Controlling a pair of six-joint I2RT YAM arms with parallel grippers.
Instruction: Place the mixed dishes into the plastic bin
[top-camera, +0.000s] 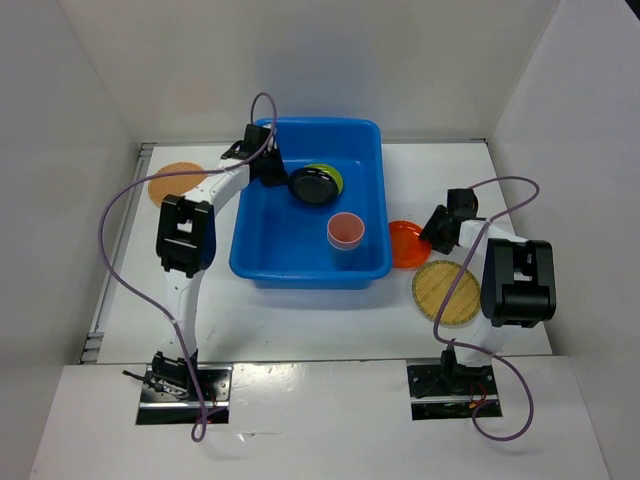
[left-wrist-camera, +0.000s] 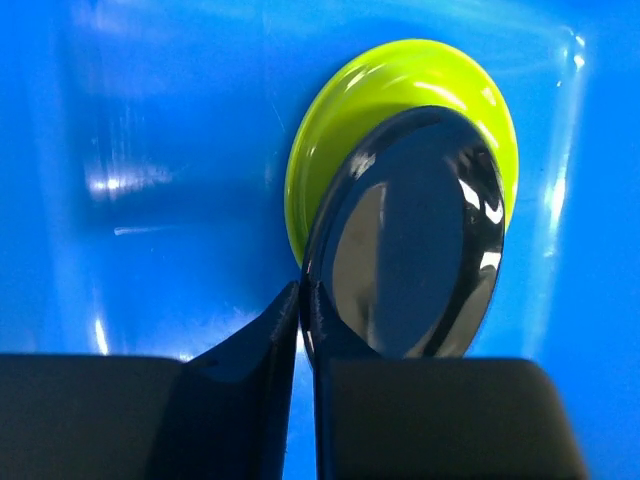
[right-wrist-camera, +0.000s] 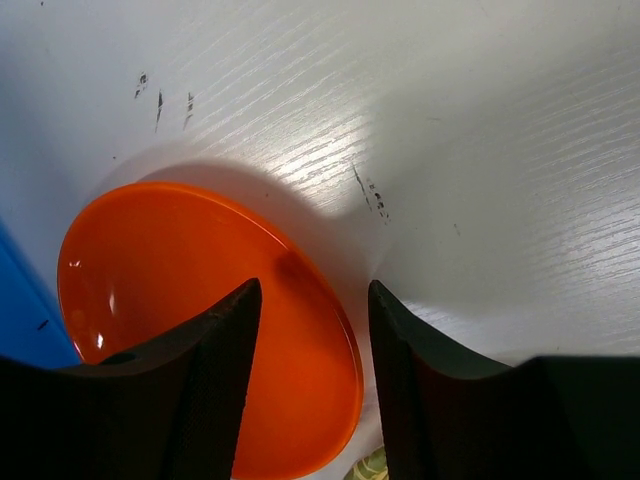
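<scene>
- Inside the plastic bin (top-camera: 262, 262), your left gripper (left-wrist-camera: 303, 300) meets the tilted black plate (left-wrist-camera: 415, 240) at its rim, grip unclear, over the lime-green plate (left-wrist-camera: 400, 80).
- Beside the bin, your right gripper (right-wrist-camera: 312, 290), unclenched, straddles the rim of the flat orange plate (right-wrist-camera: 150, 260).

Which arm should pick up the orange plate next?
The right. The right gripper sits open astride the rim of the orange plate, while the left gripper is over the blue bin, pinching the black plate.

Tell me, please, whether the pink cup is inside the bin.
Inside: the pink cup stands upright on the bin's floor, near its right wall.
</scene>
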